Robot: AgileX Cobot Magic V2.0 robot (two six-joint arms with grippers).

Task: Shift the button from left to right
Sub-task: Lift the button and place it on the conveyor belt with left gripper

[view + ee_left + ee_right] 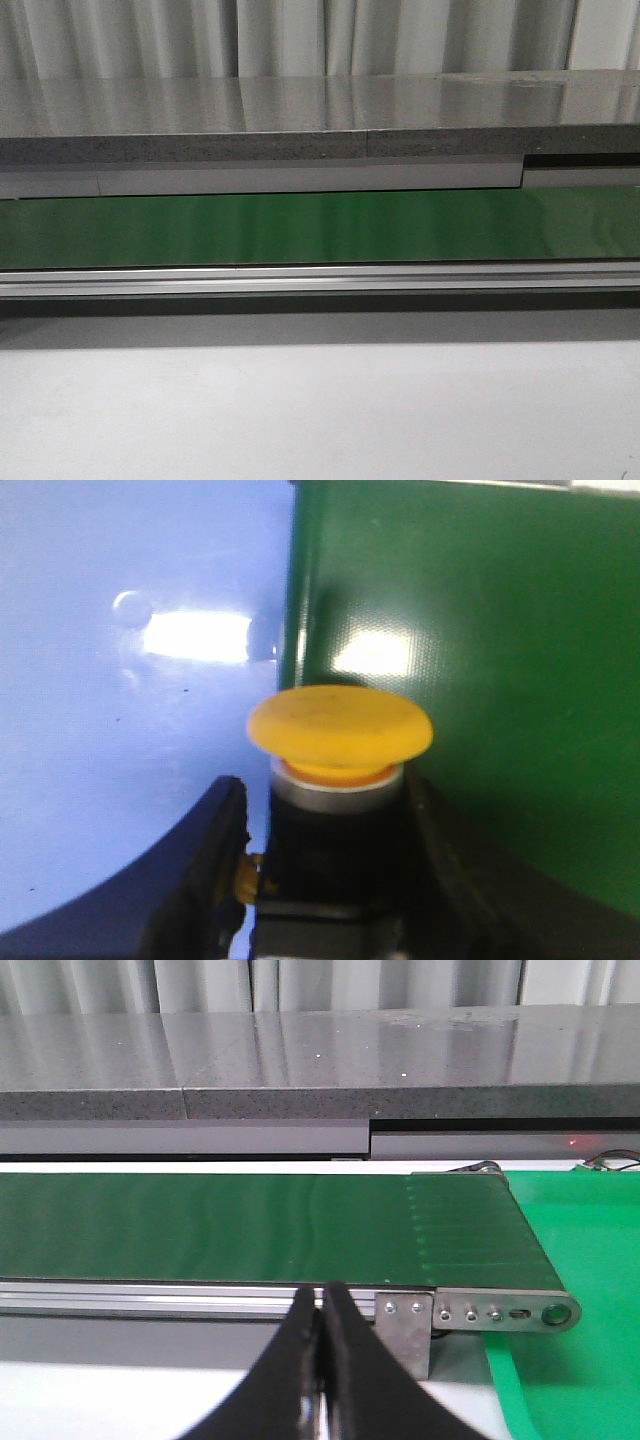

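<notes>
The belt (320,228) spans the bench's far side, a mat (590,1300) at its right end. The left gripper (325,875) clamps the button (340,730) by its black body above the belt's edge. The right gripper (320,1360) has jaws pressed together, empty.

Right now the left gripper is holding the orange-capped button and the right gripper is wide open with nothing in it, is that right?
Not quite: the right gripper is shut, fingertips together, as the right wrist view shows. It is empty, and the left gripper does hold the button.
</notes>
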